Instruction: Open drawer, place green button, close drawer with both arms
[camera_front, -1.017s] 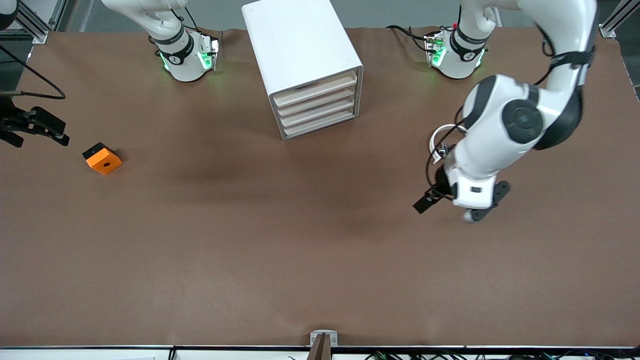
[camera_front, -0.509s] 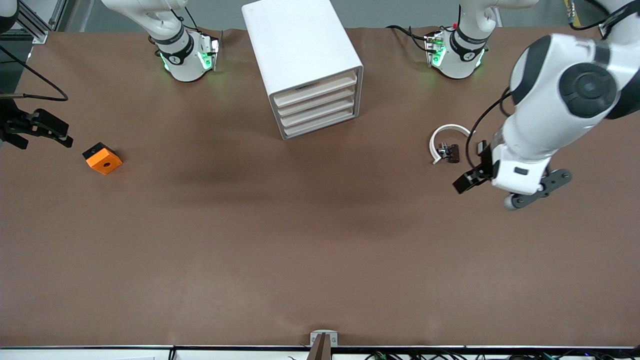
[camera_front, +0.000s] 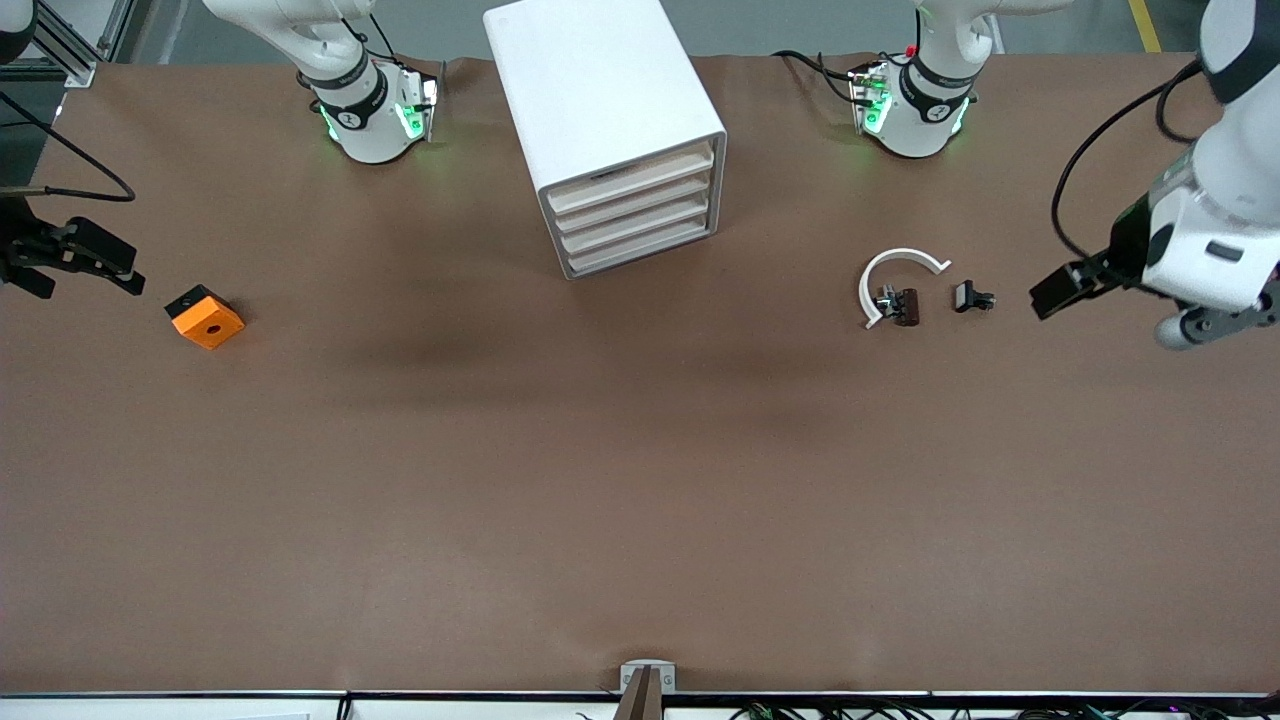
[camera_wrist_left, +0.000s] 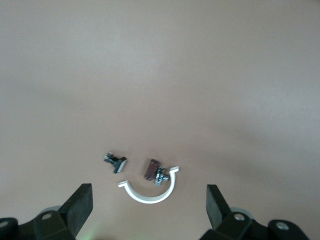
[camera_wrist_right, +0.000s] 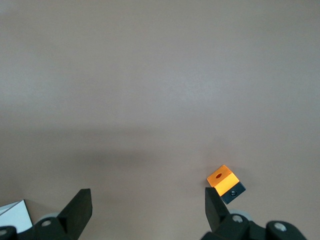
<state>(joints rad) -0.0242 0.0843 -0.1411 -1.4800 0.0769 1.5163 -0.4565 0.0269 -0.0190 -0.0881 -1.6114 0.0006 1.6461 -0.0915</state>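
The white cabinet (camera_front: 610, 110) stands between the two arm bases. All of its cream-fronted drawers (camera_front: 632, 215) are shut. The green-capped button is not in view. My left gripper (camera_front: 1135, 300) hangs open and empty over the table at the left arm's end, beside the clips. In the left wrist view (camera_wrist_left: 150, 215) its jaws stand wide apart. My right gripper (camera_front: 65, 258) is open and empty over the right arm's end of the table, near the orange cube. In the right wrist view (camera_wrist_right: 147, 212) its jaws are wide apart.
An orange cube with a hole (camera_front: 205, 317) (camera_wrist_right: 225, 182) lies at the right arm's end. A black clip with a white arc (camera_front: 895, 290) (camera_wrist_left: 152, 182) and a smaller black clip (camera_front: 972, 297) (camera_wrist_left: 116, 161) lie toward the left arm's end.
My left arm has swung away from the table's middle toward its own end, uncovering the two clips. My right gripper has barely moved. The cabinet is unchanged.
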